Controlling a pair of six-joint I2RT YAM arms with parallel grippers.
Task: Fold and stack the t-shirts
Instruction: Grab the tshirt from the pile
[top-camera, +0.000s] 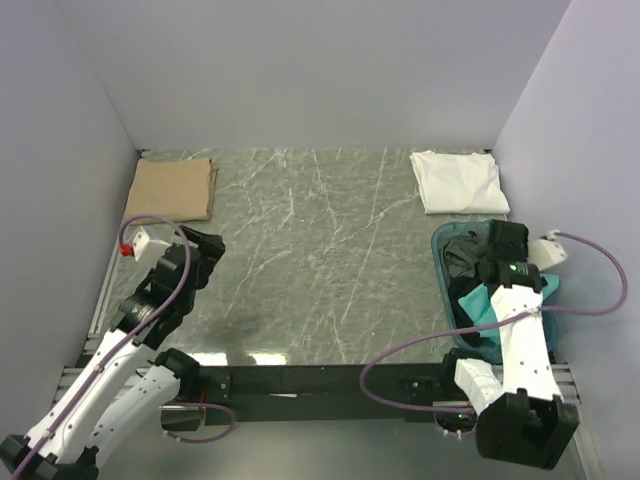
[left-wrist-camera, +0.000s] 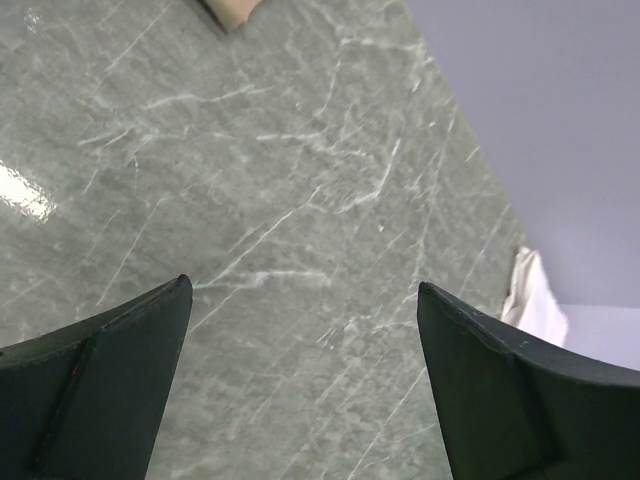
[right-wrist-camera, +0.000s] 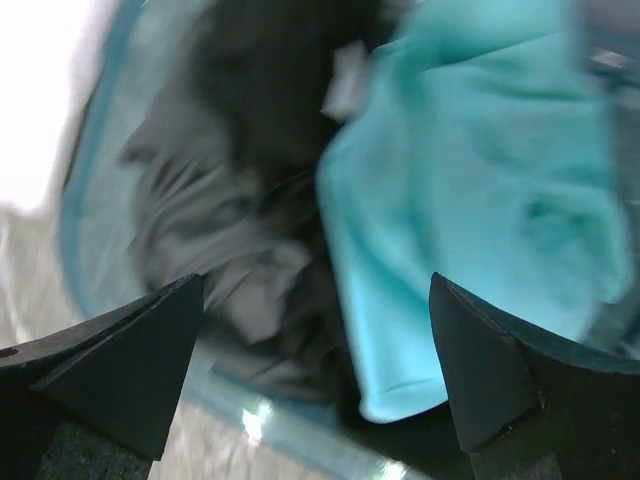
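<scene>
At the far left corner of the table (top-camera: 320, 260), the tan t-shirt (top-camera: 172, 188) lay folded into a flat rectangle, its long side running left to right along the back wall. The left gripper (top-camera: 203, 250) hung over the bare marble just in front of it. In the left wrist view its two dark fingers (left-wrist-camera: 110, 370) stood wide apart with only the table top between them, holding nothing. That view also caught a small corner of the tan cloth at the top edge.

At the far right, the white t-shirt (top-camera: 458, 182) was folded too, its long side also left to right. Just in front of it stood the tub (top-camera: 441, 275), with the right gripper (top-camera: 508, 243) above it. The top view hid much of the tub under the arm. The right wrist view looked straight inside: crumpled dark grey t-shirts (right-wrist-camera: 220, 200) on the left, the teal t-shirt (right-wrist-camera: 470, 180) bunched on the right. Its jaws were spread wide and gripped nothing. A pale neck tag (right-wrist-camera: 345, 80) showed on the dark cloth, too blurred to read.
</scene>
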